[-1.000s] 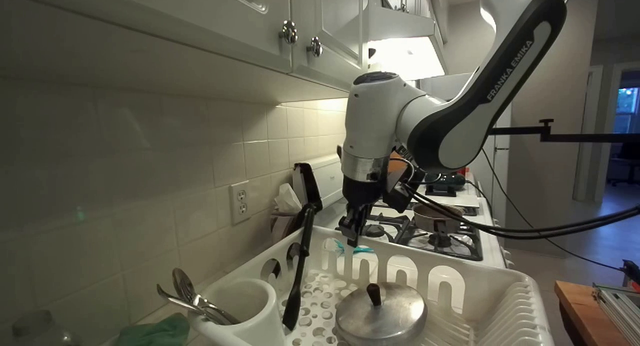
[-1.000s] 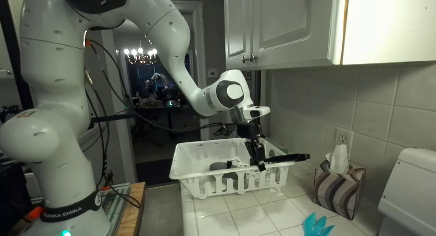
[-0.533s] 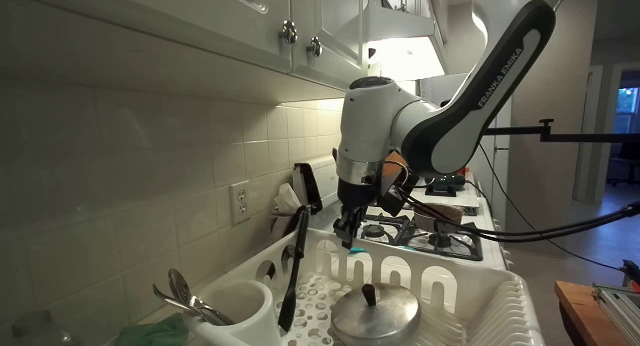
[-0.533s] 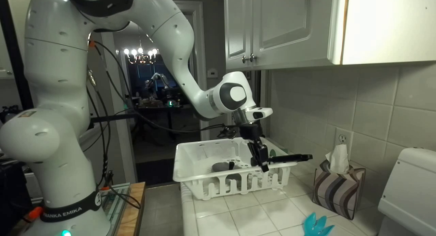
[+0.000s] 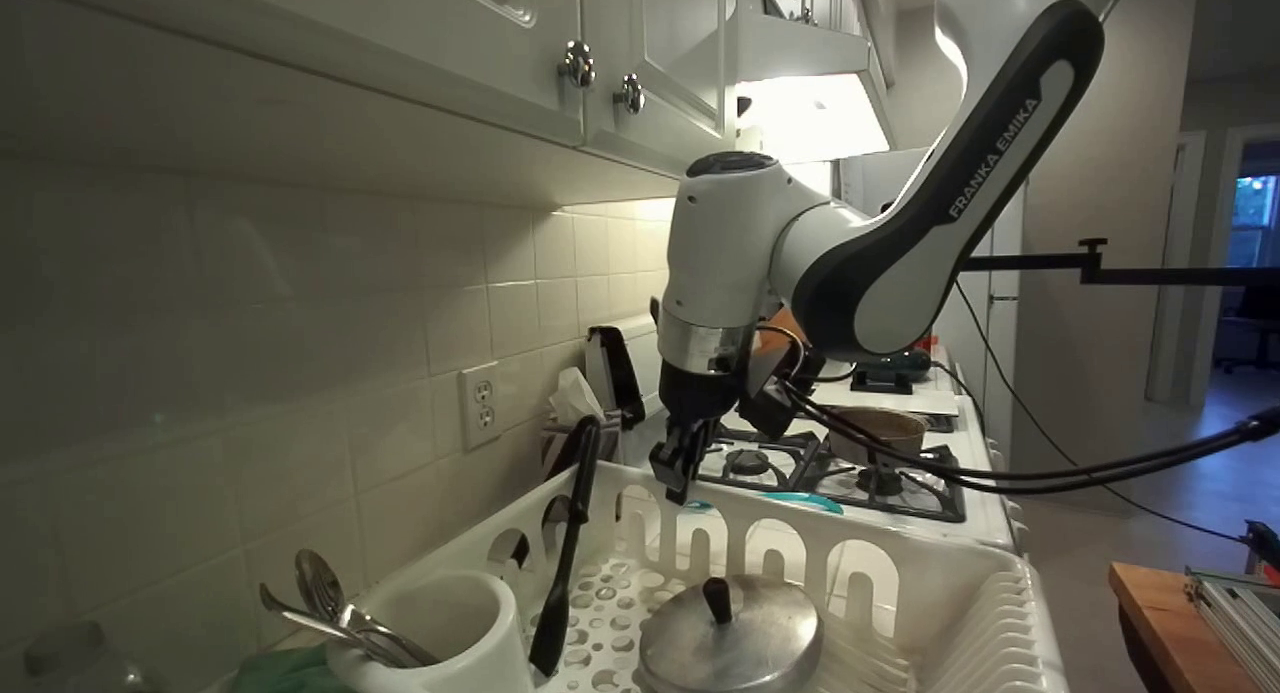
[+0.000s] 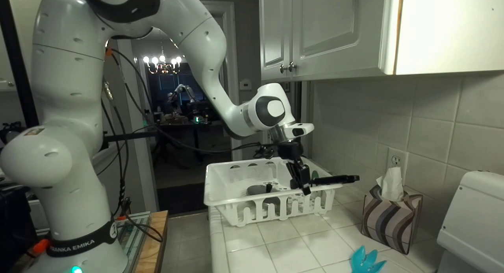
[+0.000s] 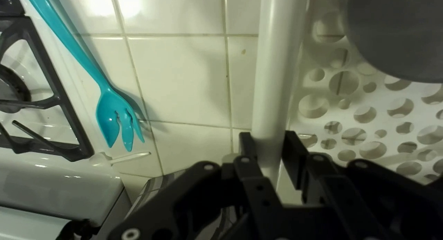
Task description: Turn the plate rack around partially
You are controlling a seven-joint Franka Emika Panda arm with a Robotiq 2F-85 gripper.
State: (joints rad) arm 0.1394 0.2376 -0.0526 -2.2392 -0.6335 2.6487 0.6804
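The white plate rack (image 5: 925,573) stands on the tiled counter in both exterior views (image 6: 236,202). Its long rim (image 7: 277,60) runs up the wrist view. My gripper (image 7: 270,144) has one black finger on each side of this rim, closed against it. In both exterior views the gripper (image 5: 675,478) points down at the rack's stove-side wall, near the corner by the tiled backsplash (image 6: 305,188). The rack holds a lidded metal pot (image 5: 735,633), a black long-handled utensil (image 5: 568,563) leaning over the rim, and a white cup section (image 5: 475,663) with cutlery.
A turquoise utensil (image 7: 112,108) lies on the counter beside the stove (image 7: 52,101). A striped tissue box (image 6: 390,221) stands by the wall. A green cloth (image 5: 285,670) lies by the cup section. Cabinets (image 6: 323,32) hang above. The counter's front edge (image 6: 215,241) is near the rack.
The gripper and the rack have moved together toward the backsplash and a little away from the stove. The pot, black utensil and cutlery have shifted along with the rack.
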